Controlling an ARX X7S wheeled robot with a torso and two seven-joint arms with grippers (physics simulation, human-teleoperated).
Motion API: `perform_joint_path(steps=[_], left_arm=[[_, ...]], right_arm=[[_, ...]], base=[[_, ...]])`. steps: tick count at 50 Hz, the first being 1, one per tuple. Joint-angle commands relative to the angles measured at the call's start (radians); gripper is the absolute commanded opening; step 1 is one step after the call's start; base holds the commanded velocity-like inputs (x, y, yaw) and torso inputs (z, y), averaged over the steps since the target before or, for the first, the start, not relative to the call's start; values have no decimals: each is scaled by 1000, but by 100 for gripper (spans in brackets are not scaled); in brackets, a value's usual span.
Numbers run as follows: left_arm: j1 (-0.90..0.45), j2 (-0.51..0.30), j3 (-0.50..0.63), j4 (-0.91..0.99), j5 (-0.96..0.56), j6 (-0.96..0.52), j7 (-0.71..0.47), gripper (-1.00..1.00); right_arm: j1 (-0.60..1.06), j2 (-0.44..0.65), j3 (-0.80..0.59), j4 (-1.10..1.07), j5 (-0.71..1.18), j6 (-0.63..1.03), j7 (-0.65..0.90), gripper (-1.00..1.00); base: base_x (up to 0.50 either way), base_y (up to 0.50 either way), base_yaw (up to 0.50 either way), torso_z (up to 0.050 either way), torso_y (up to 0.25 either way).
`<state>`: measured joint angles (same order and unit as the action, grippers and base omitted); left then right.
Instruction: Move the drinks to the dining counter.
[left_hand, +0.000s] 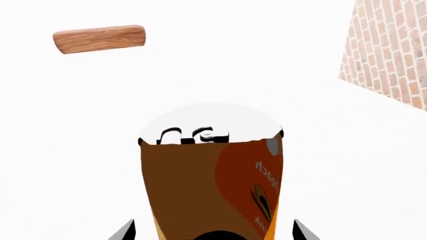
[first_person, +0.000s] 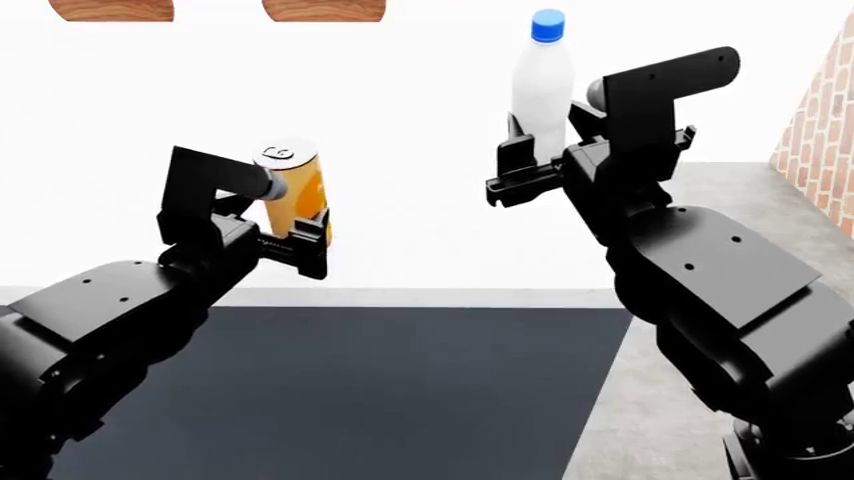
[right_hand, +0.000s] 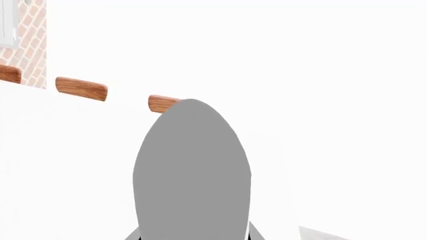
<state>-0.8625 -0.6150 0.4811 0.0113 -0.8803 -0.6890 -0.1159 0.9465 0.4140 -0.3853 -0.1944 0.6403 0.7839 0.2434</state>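
The tall orange can (first_person: 296, 190) with a silver top stands upright between the fingers of my left gripper (first_person: 299, 228), over the white top of the dining counter (first_person: 400, 255). In the left wrist view the can (left_hand: 207, 185) fills the middle, and both fingertips (left_hand: 125, 231) stand a little clear of its sides, so the gripper (left_hand: 213, 236) is open. My right gripper (first_person: 541, 152) is shut on the white bottle (first_person: 541, 85) with a blue cap and holds it upright over the counter. The bottle (right_hand: 192, 170) shows grey in the right wrist view. The milk carton is out of view.
The counter's dark grey front panel (first_person: 334, 390) lies below its near edge. Wooden chair backs (first_person: 324, 8) show beyond the far edge, one also in the left wrist view (left_hand: 100, 39). A brick wall (first_person: 817, 140) and grey floor (first_person: 721, 200) are at the right.
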Motion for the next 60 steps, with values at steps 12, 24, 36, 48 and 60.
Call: perform_joint_path(steps=[12, 24, 36, 48, 60], left_arm=[[28, -42, -40, 135, -88, -24, -11, 100], [11, -70, -46, 244, -100, -51, -58, 100], [5, -64, -44, 227, -78, -40, -69, 100], [-7, -68, -142, 307, -124, -25, -199, 100], [-22, -94, -211, 429, -231, -52, -275, 100]], right_arm=[[-2, 3, 4, -4, -12, -6, -8, -100], [1, 0, -3, 2, -7, -7, -16, -100], [2, 1, -8, 5, -8, -11, -18, -100], [-4, 4, -5, -7, 0, -10, -14, -100], [-11, 0, -15, 14, 0, -20, -25, -100]], base=[[0, 0, 0, 0, 0], [0, 0, 0, 1, 1], [0, 0, 0, 0, 0], [0, 0, 0, 0, 1], [0, 0, 0, 0, 0]])
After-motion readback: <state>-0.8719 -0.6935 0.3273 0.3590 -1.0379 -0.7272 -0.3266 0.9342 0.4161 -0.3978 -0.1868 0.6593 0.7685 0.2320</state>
